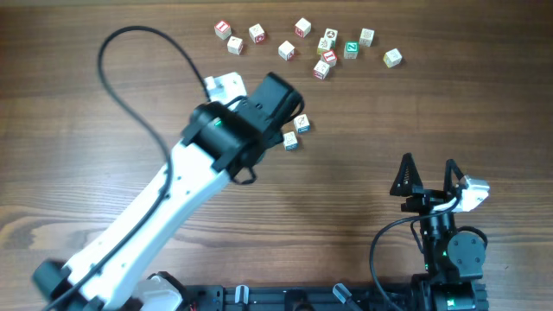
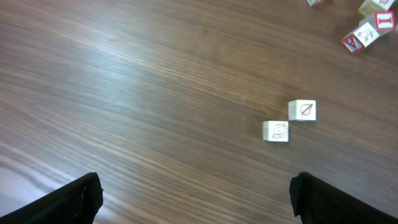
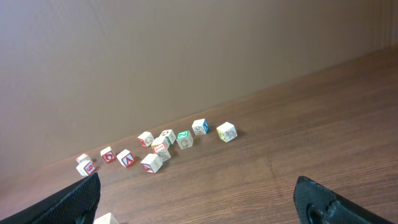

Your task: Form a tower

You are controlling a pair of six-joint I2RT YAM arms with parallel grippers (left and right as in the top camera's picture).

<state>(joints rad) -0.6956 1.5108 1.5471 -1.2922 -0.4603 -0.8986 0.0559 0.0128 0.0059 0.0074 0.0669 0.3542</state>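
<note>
Plainly unstacked, the two blue-printed cubes (image 2: 275,131) sit corner to corner on the tabletop (image 2: 155,93), just beyond the spread-open left gripper (image 2: 198,200); loose red and green cubes (image 1: 302,28) lie scattered farther back, and the right gripper (image 1: 428,177) gapes empty, well apart

Bench (image 1: 78,173): dark brown wood grain. Loose letter cubes (image 1: 288,50): about a dozen, whitish, red and green prints, scattered across the overhead frame's upper centre. Wall (image 3: 186,50): plain, brownish, behind the cubes.
</note>
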